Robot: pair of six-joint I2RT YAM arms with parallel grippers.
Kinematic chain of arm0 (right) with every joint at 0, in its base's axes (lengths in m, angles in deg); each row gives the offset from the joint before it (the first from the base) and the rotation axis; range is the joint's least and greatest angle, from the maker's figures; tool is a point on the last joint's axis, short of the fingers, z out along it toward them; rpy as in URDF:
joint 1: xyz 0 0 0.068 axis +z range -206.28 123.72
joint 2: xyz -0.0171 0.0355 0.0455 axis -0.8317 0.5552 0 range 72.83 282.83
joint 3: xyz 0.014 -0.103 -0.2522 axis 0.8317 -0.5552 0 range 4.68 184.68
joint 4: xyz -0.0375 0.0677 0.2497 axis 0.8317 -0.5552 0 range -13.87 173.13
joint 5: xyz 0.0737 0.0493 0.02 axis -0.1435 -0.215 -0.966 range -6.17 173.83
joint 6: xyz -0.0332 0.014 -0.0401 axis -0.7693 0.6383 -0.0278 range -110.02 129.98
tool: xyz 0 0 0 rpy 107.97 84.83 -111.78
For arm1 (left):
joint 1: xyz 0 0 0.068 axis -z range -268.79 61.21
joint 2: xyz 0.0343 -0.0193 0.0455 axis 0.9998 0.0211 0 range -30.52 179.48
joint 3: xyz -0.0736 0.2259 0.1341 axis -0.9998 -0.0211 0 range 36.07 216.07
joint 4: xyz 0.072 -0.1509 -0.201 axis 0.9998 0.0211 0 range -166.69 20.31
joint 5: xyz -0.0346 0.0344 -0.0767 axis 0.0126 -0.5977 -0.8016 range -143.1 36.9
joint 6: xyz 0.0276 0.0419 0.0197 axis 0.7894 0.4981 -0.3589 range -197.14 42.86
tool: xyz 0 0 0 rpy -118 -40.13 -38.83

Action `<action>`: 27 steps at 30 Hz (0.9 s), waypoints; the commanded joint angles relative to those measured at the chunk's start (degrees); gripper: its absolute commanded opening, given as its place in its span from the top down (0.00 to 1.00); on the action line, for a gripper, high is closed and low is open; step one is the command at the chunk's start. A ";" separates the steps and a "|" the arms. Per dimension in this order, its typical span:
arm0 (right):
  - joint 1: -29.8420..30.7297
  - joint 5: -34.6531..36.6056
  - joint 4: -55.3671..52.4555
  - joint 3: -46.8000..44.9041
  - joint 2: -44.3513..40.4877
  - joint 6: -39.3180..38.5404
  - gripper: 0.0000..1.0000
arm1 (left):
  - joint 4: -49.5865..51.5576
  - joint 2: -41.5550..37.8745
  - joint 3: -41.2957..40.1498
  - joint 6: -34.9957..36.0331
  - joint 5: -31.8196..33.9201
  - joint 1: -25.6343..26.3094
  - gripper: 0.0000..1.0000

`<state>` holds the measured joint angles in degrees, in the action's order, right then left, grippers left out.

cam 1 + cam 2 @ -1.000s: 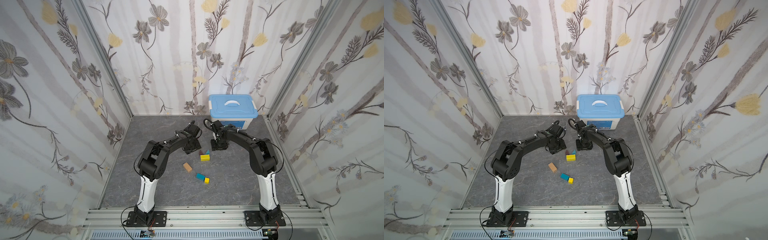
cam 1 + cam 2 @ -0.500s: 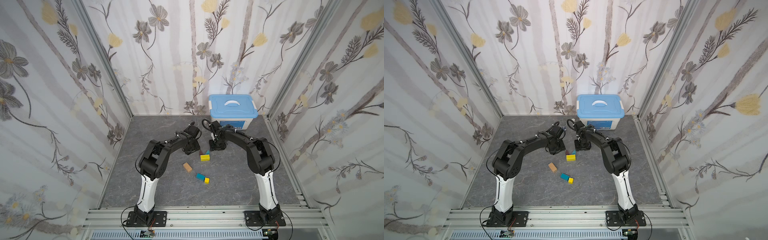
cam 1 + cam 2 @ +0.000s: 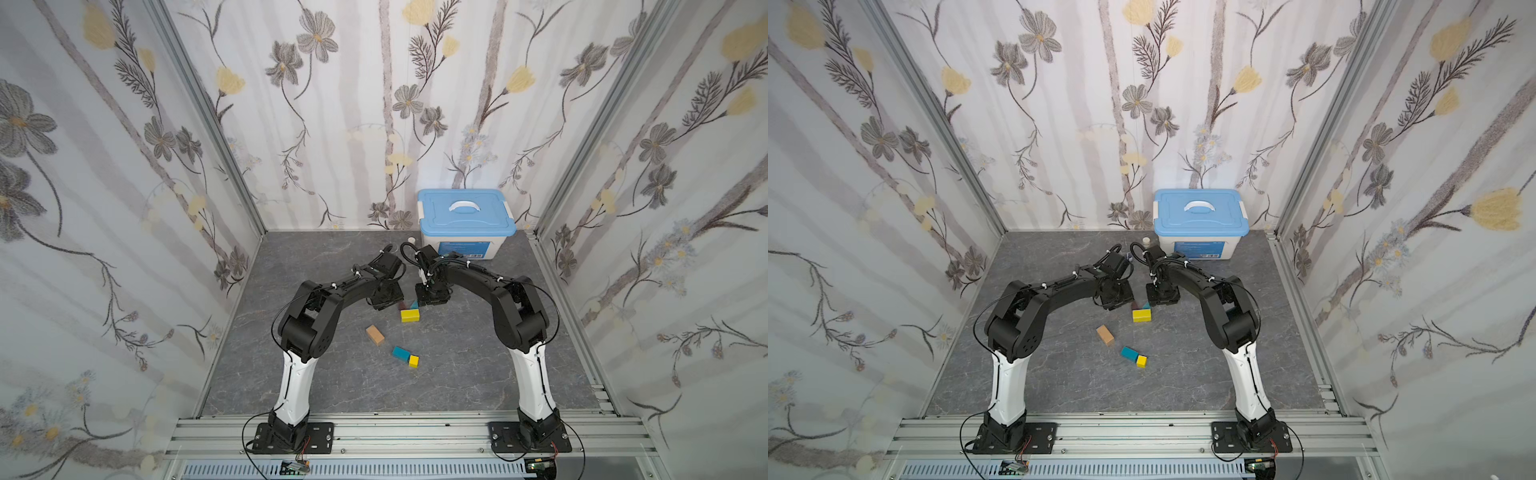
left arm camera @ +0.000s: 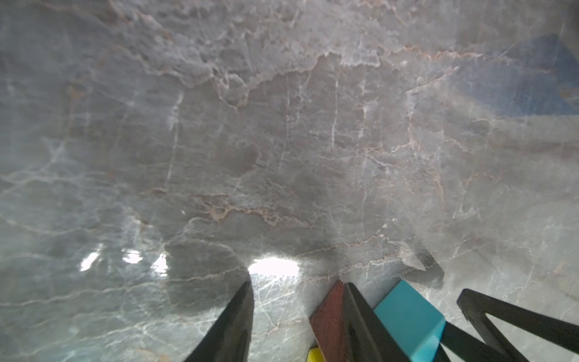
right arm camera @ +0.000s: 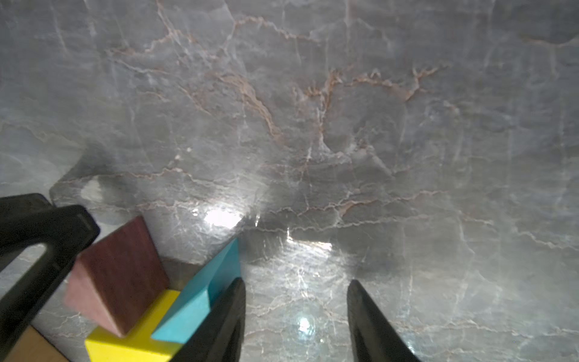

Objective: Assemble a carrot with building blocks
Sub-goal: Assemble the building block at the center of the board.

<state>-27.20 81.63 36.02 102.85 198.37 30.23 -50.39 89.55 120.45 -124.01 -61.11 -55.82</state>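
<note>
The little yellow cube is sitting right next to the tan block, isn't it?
No. In both top views the small yellow cube sits right next to the teal brick; the tan brick lies apart from it.

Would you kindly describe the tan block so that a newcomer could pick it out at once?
Start at the blue-lidded box by the back wall and come forward across the grey table, past the yellow brick. The tan block lies alone, touching nothing, the only wood-coloured piece.
</note>
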 commanded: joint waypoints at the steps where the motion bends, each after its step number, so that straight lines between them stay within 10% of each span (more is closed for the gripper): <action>1: 0.23 -0.49 -0.15 -0.41 -0.86 -0.23 0.49 | 4.73 0.18 -0.66 -0.24 -1.88 0.28 0.51; 27: 0.28 2.96 -0.32 -0.64 -5.30 -0.26 0.48 | 3.93 -6.46 -6.04 -0.07 3.38 -0.93 0.48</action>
<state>-26.94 82.79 36.59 101.58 194.70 29.88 -48.35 84.81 114.94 -124.06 -60.41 -56.58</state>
